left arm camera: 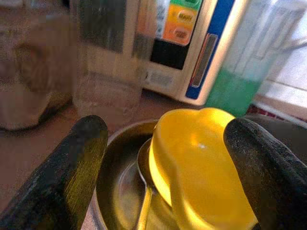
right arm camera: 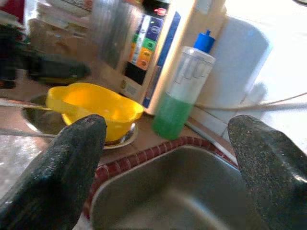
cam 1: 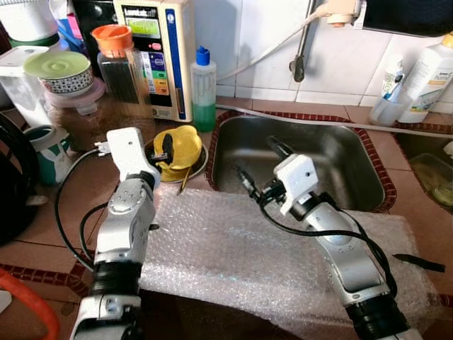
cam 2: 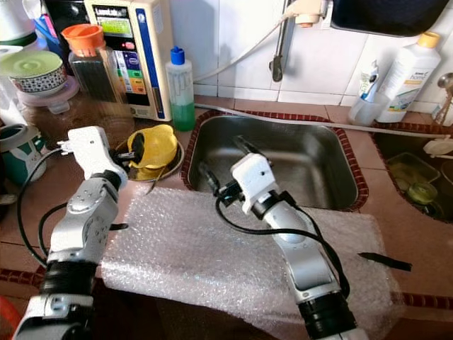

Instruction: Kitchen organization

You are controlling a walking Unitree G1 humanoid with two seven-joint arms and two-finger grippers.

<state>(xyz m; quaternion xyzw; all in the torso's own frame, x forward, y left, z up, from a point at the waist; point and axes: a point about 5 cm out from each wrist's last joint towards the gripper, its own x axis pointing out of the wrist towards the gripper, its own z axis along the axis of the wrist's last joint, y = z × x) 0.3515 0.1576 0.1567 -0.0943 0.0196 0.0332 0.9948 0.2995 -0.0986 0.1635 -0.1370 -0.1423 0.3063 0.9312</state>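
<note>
A tiled kitchen wall rises behind a brown tiled table [cam 1: 64,212] with a steel sink [cam 1: 340,152] sunk into it near the back edge. A sheet of bubble wrap [cam 1: 233,248] is spread along the table's front edge, in front of the sink.

Just beside the sink's near corner on the robot's left, a yellow bowl [cam 1: 180,145] lies tilted in a shallow steel dish [left arm camera: 120,177] — a spoon [left arm camera: 146,191] rests in the dish beneath it. Behind the dish, against the wall, stand a cream appliance with coloured buttons [cam 1: 159,49], a clear bottle of green liquid with a blue cap [cam 1: 203,92] and a tall jar with an orange lid [cam 1: 120,64]. Further toward the table's left edge are lidded containers, one with a pale green lid [cam 1: 60,67].

The left claw [cam 1: 164,157] reaches over the dish, its two black fingers [left arm camera: 72,172] spread wide on either side of the yellow bowl; it has hold of nothing, and contact with the bowl cannot be made out.

The right claw [cam 1: 260,165] hangs over the sink's front rim, fingers [right arm camera: 72,158] wide apart and empty — it points toward the bowl and green bottle.

At the back right corner, white bottles [cam 1: 428,74] stand by the wall.
</note>
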